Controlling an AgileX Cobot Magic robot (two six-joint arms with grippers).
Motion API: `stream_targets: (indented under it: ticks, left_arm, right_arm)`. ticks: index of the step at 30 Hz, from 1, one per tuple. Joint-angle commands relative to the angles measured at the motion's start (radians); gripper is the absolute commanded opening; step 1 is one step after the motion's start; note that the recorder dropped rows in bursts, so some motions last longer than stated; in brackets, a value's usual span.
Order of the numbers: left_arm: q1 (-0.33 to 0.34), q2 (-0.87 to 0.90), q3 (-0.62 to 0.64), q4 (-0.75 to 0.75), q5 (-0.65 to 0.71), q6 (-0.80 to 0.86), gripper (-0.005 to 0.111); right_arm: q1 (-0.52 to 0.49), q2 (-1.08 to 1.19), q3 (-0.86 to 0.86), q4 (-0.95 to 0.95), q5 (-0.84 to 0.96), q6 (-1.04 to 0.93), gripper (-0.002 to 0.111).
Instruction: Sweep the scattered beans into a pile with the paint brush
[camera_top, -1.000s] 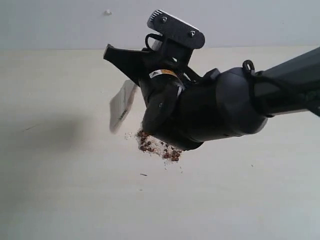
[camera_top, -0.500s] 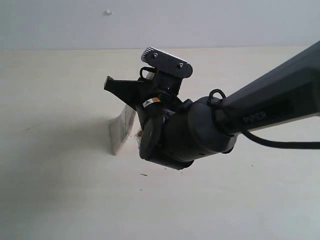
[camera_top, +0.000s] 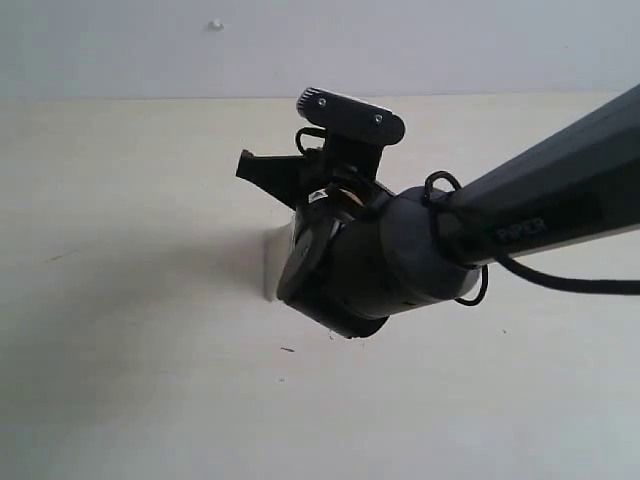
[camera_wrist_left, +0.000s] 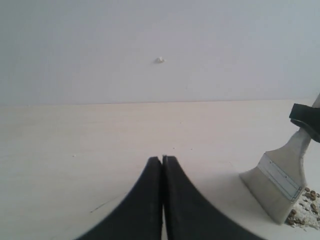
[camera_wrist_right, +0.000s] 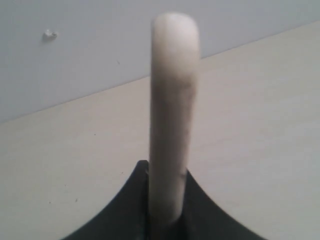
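My right gripper (camera_top: 262, 172) reaches across the middle of the table and is shut on the pale handle of the paint brush (camera_wrist_right: 172, 100). The brush stands with its off-white bristles (camera_top: 270, 266) down on the table, mostly hidden behind the arm. In the left wrist view the paint brush (camera_wrist_left: 281, 182) shows its silver band, and its bristles touch the edge of the reddish-brown beans (camera_wrist_left: 306, 209) mixed with whitish crumbs. The exterior view hides the beans behind the arm. My left gripper (camera_wrist_left: 163, 159) is shut and empty, away from the brush.
The pale table (camera_top: 120, 300) ends at a grey wall (camera_top: 450, 40) behind it. A lone white speck (camera_top: 215, 24) sticks to the wall. A small dark sliver (camera_top: 287, 349) lies on the table in front of the arm.
The right arm has lowered the brush from a raised tilt onto the table and pushed it rightward toward the beans. The arm now covers the bean pile.
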Motion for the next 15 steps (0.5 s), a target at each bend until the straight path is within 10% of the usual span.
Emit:
stream_targets:
  ticks: [1,9,15]
  left_arm:
    - [-0.002,-0.005,0.002,0.004,-0.003,0.001,0.000]
    - [-0.002,-0.005,0.002,0.004,-0.003,0.001,0.000]
    - [-0.002,-0.005,0.002,0.004,-0.003,0.001,0.000]
  right_arm:
    - [0.001,-0.035,0.000,0.021,-0.026,-0.053,0.000]
    - [0.001,-0.155,0.000,-0.027,0.053,-0.132,0.000]
    - [0.001,-0.267,0.000,0.054,0.043,-0.598,0.000]
